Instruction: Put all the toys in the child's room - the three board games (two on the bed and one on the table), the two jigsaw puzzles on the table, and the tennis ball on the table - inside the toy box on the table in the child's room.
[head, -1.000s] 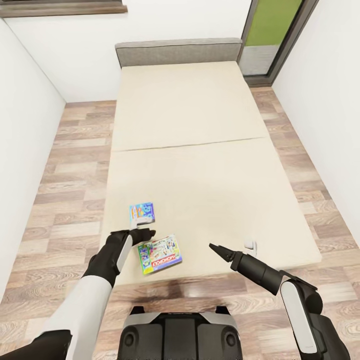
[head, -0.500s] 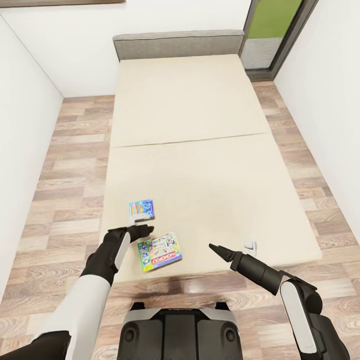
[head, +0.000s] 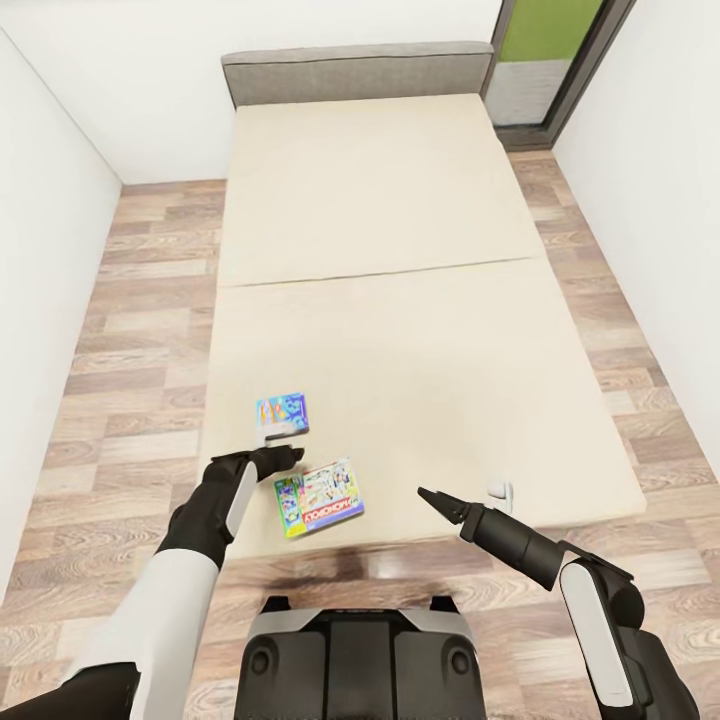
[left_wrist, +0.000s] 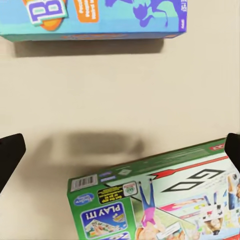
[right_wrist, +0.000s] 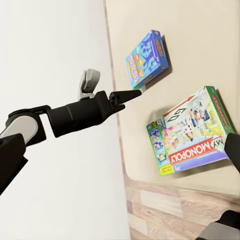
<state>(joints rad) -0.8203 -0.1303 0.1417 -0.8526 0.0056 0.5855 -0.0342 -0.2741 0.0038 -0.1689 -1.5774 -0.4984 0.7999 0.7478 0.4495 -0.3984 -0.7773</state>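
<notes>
Two board games lie near the foot of the beige bed (head: 400, 350): a small blue box (head: 283, 412) (left_wrist: 95, 17) (right_wrist: 147, 57) and, nearer me, a green Monopoly box (head: 318, 497) (left_wrist: 165, 200) (right_wrist: 192, 132). My left gripper (head: 290, 455) (left_wrist: 120, 152) (right_wrist: 125, 95) hovers open over the mattress between the two boxes and holds nothing. Right of them, near the bed's foot edge, my right gripper (head: 430, 497) is open and empty, pointing towards the boxes. The toy box, table, jigsaw puzzles and tennis ball are out of view.
White walls close in on both sides of the bed, with strips of wood-plank floor (head: 140, 300) between. A grey headboard (head: 355, 72) stands at the far end, and a glazed door (head: 545, 50) at the far right. My base (head: 360, 660) is at the bed's foot.
The whole picture has shifted, with the headboard now higher in it, so the camera has moved. My left gripper stays between the two boxes. The right arm looks unchanged.
</notes>
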